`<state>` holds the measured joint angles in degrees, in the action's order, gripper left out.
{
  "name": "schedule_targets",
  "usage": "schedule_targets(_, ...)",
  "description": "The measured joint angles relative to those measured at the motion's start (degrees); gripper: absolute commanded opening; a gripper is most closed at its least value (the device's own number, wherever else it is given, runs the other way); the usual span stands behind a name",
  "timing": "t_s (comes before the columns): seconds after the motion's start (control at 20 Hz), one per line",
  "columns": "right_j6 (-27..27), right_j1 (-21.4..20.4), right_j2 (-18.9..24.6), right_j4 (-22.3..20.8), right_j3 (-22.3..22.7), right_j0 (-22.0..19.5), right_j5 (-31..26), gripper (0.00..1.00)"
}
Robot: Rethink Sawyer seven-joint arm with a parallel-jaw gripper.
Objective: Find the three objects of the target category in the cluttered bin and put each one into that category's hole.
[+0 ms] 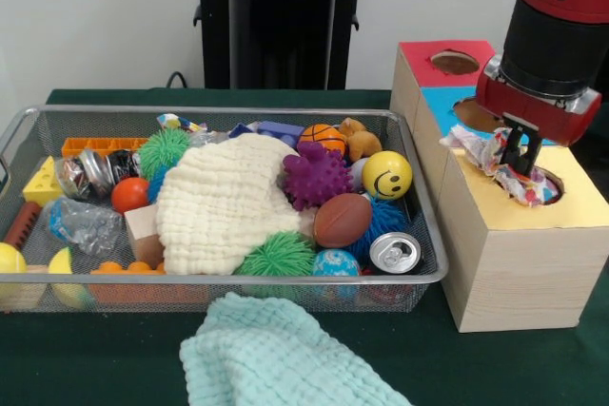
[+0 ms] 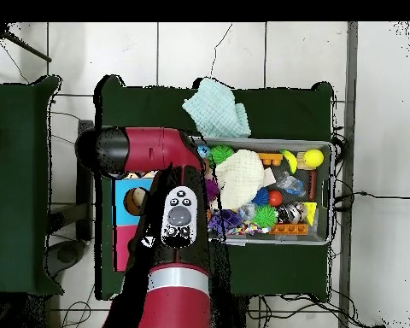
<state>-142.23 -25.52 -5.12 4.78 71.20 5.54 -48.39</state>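
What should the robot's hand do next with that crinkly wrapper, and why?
Probably let go. The hand holds the crumpled wrapper right over the hole in the yellow box top, part of it already in, so opening should drop it inside.

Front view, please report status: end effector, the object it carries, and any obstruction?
End effector shut on crumpled wrapper, over yellow hole of sorting box. Wrapper half in. Nothing blocking the hole.

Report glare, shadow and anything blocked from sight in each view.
Front view: even light, a bright glint on the can top, soft shadow under the wire bin; the gripper is sharp, its jaws in a crumpled wrapper over the yellow hole. Overhead view: the arm hides the gripper and part of the sorting box.
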Motion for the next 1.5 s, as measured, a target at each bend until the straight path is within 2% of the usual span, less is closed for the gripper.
schedule_targets(0.2, 0.00, 2.11, 0.00, -0.06, -2.26, 0.10, 0.00, 0.00)
schedule_targets(0.45, 0.01, 8.17, -0.10, -0.01, -6.77, 1.06, 0.82, 0.00)
schedule_targets(0.6, 0.01, 9.51, -0.80, 0.47, -9.64, 2.11, 1.01, 0.00)
schedule_targets(0.9, -0.01, 12.44, -7.31, 0.64, -14.90, 6.59, -2.65, 0.00)
schedule_targets(1.15, -0.22, 14.31, -11.26, 1.37, -17.63, 8.82, -4.70, 0.00)
schedule_targets(1.5, -0.22, 14.60, -12.08, 2.78, -17.52, 8.94, -4.84, 0.00)
